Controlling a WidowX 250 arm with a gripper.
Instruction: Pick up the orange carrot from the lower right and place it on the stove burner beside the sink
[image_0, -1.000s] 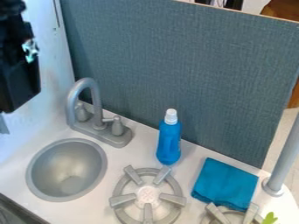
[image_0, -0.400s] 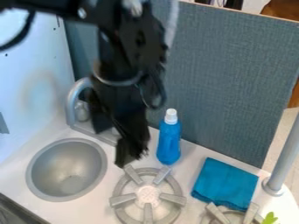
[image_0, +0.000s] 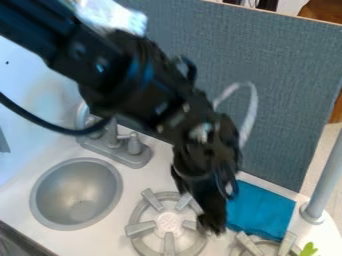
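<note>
blue cloth (image_0: 264, 210) on the counter (image_0: 135, 181), same place as in the earlier looks. gripper (image_0: 212, 225) has swung from the sink side across to the cloth's left edge; touching or apart, cannot tell. pincer: cannot tell if spread or pressed together. black arm (image_0: 133, 82) now cuts across where the blue bottle stood.

edges: cloth sits between near burner (image_0: 168, 221) and grey post (image_0: 325, 180), panel (image_0: 287, 90) close behind. a strip of pale counter runs between burner and sink (image_0: 75, 187).

count: one cloth, one post, one sink, one faucet (image_0: 120, 152), two burners, one green bit (image_0: 308, 249) bottom right.
</note>
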